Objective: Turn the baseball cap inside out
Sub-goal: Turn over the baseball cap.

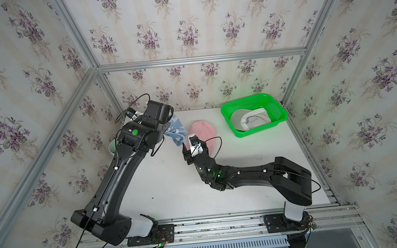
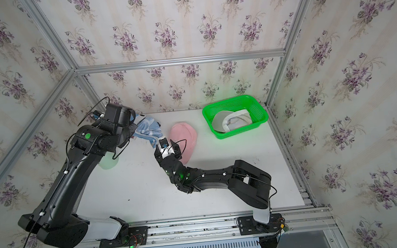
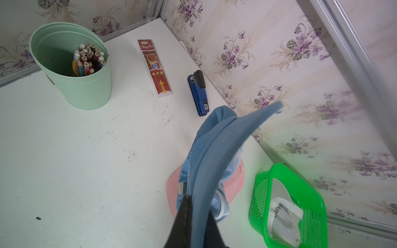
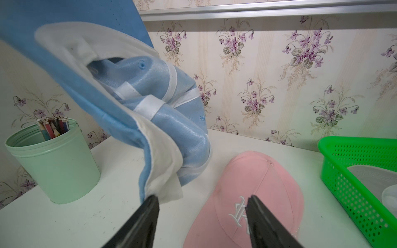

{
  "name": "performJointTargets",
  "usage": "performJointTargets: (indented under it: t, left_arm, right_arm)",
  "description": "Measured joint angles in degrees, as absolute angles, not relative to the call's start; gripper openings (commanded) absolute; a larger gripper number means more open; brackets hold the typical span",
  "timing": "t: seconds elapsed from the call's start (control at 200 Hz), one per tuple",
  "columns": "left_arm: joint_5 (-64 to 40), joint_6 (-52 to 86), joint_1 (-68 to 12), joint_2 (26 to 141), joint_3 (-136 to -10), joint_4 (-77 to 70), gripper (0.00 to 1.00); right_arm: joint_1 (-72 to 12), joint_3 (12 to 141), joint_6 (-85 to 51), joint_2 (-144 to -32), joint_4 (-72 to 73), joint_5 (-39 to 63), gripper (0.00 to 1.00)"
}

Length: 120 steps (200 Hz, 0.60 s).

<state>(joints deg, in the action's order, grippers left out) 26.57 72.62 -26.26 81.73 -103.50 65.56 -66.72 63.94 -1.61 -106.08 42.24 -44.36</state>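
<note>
My left pincer [image 3: 194,203] is pinched tight on the brim of the blue cap [image 1: 175,130]. It holds the cap up above the far left part of the table [image 1: 173,192]. The shiny inside and white tapes face out, so I think the turning is mostly done. The crumpled top may need one more tug. My left arm reaches far and high. My right arm bends low in the middle. Its pincer [image 4: 203,197] is wide and empty, one tip just by the cap's white band.

Robot lab cell: aluminium frame [image 1: 199,59], wallpapered panels [image 1: 184,21].
</note>
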Motion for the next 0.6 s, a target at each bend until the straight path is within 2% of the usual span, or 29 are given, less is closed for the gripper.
performJointTargets:
  t: [0.155,0.2,0.35,0.599]
  left_arm:
    - [27.3,73.5,-27.6,84.0,-104.4,66.2,0.0]
    - [27.5,73.6,-27.9,84.0,-104.4,66.2,0.0]
    - [28.3,73.9,-27.9,84.2,-104.3,66.2,0.0]
    - [27.8,73.9,-28.3,82.5,-101.9,65.6,0.0]
  right_arm:
    - [-66.7,65.9,-1.5,-108.3,42.2,-44.7,0.76]
    - [-66.7,65.8,-1.5,-108.3,42.3,-44.7,0.8]
    - [-66.7,64.2,-1.5,-107.6,43.9,-44.4,0.82]
    - [-65.2,66.8,-3.7,-108.8,43.3,-44.4,0.8]
